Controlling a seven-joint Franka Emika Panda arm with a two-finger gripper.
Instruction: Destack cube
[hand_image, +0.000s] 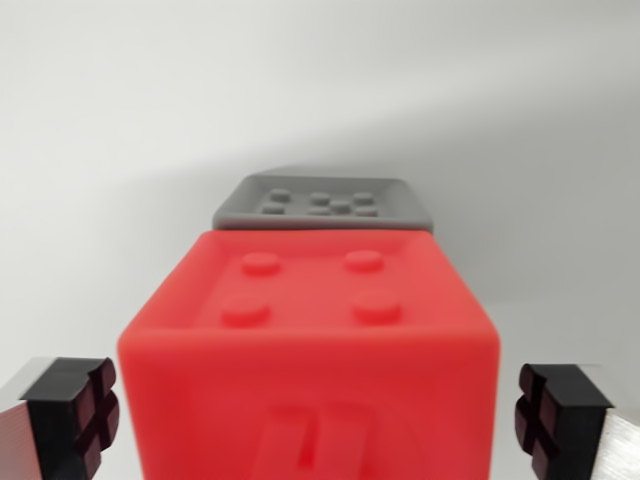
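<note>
The red cube (310, 350) fills the lower middle of the wrist view, its side face running down away from the camera and its top face cut off by the bottom edge. It looks about as wide as it is deep, so no long axis stands out. Four round studs sit in a square on its recessed side face, and a raised shape, cut off by the frame, shows on its top face. The surface is smooth, slightly glossy plastic with rounded edges and corners.

Bordering the red cube in the view, and partly hidden by it, is a grey cube (322, 203) of the same moulded kind, with a recessed side face carrying several small studs. Only its side face and a thin rim show, so I cannot tell whether the two touch.

The gripper (310, 415) straddles the red cube with its fingers spread wide. The left pad (75, 410) and the right pad (555, 410) are black, grooved in a cross pattern, and mounted on dull metal fingers. Each pad stands clear of the red cube's side, with a gap showing, so nothing is pinched.

The grey cube rests on a plain, matt pale grey table (150, 120) with soft shadows.
</note>
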